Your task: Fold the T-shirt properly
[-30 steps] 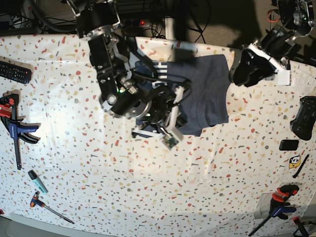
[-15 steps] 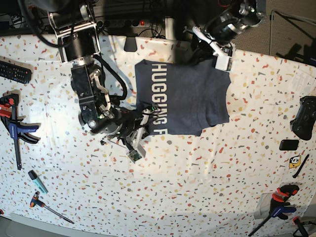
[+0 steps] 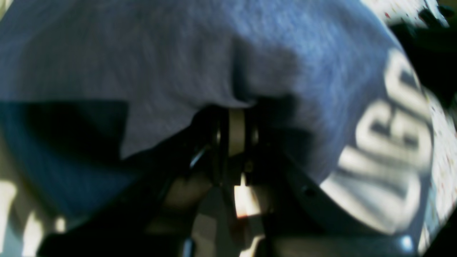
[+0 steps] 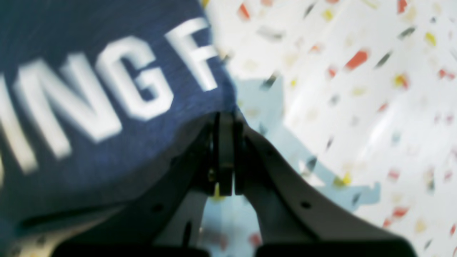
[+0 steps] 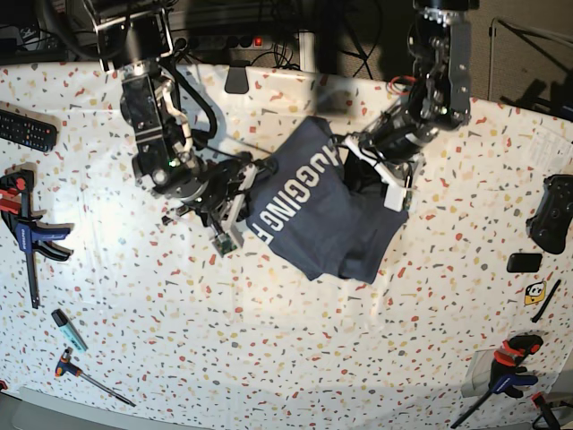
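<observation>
Two grippers have hold of the heathered navy-blue cotton T-shirt with the white block lettering, which sits a little above the middle of the base view on the white speckled terrazzo-pattern table, bunched and partly lifted rather than lying flat. The right gripper, left of centre in the base view, has its jaws pressed together on the shirt's edge just beside the letter F; the wrist view shows the cloth tucked into the closed tips. The left gripper, upper right of the shirt in the base view, has its jaws pinching a fold of plain blue fabric, with cloth draped over them. By my reckoning this is mid-fold: both arms carrying one side of the shirt across the rest. The next move seems to call for laying the carried edge down evenly, keeping the cloth taut between the two grips so it doesn't wrinkle, then letting go. A black remote control lies at the left edge, with a black game controller on the right edge, both well clear.
</observation>
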